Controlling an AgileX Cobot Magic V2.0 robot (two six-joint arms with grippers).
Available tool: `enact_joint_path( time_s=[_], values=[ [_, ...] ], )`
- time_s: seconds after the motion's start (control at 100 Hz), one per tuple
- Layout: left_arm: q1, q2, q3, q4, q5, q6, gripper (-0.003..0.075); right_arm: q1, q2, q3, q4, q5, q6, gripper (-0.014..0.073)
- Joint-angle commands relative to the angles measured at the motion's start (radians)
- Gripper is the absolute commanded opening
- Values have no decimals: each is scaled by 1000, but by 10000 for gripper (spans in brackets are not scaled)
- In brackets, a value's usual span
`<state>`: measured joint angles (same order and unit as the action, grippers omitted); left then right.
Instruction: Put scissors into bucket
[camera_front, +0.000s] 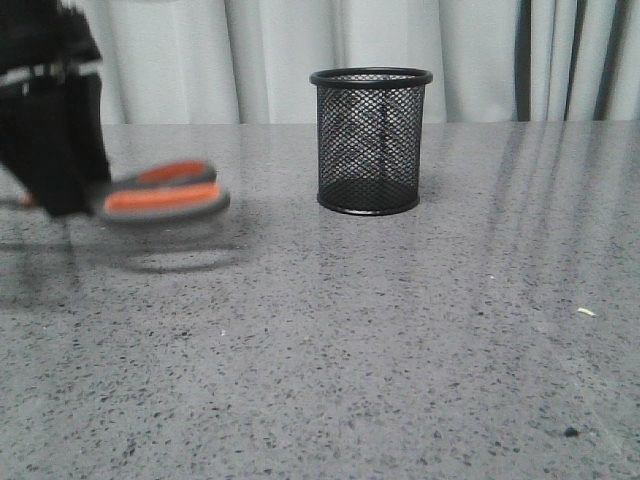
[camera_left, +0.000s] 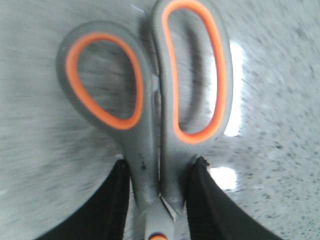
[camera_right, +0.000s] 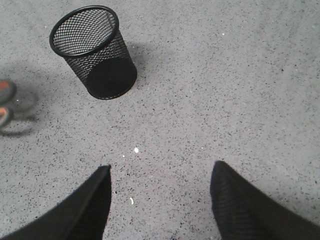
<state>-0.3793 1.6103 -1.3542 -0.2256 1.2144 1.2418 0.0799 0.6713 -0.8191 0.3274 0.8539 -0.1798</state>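
The scissors (camera_front: 160, 190) have grey handles with orange-lined loops and hang a little above the table at the far left, blurred by motion. My left gripper (camera_left: 159, 167) is shut on the scissors (camera_left: 150, 95) just below the two loops; the blades are hidden. In the front view the left gripper (camera_front: 75, 200) is a dark mass at the left edge. The black wire-mesh bucket (camera_front: 370, 140) stands upright mid-table, well to the right of the scissors. My right gripper (camera_right: 160, 172) is open over bare table, with the bucket (camera_right: 95, 50) beyond it and the scissors' loops (camera_right: 6, 102) at that view's edge.
The speckled grey table (camera_front: 400, 340) runs back to a pale curtain (camera_front: 250, 50). A few small white crumbs (camera_right: 135, 149) lie on the surface near the right gripper, and one light speck (camera_front: 586, 312) lies at the right.
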Motion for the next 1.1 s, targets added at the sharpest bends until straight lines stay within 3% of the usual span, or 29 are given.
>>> enact_joint_path(
  time_s=[0.0,0.11,0.33,0.71,1.09],
  values=[
    [-13,-81,-81,-38,63,-46,-20,3,5,-34,29,-59,-13,393],
    [-35,-125,-139,-41,63,-55,-20,3,5,-34,95,-88,-41,393],
    [-123,-179,-285,-41,63,-167,-20,3,45,-34,484,-123,-266,393],
    [-323,-191,-445,-41,55,-182,-20,3,144,-34,977,-41,-499,393],
    [-452,-191,-445,-41,26,-208,-20,3,144,-34,1106,26,-526,393]
  ],
)
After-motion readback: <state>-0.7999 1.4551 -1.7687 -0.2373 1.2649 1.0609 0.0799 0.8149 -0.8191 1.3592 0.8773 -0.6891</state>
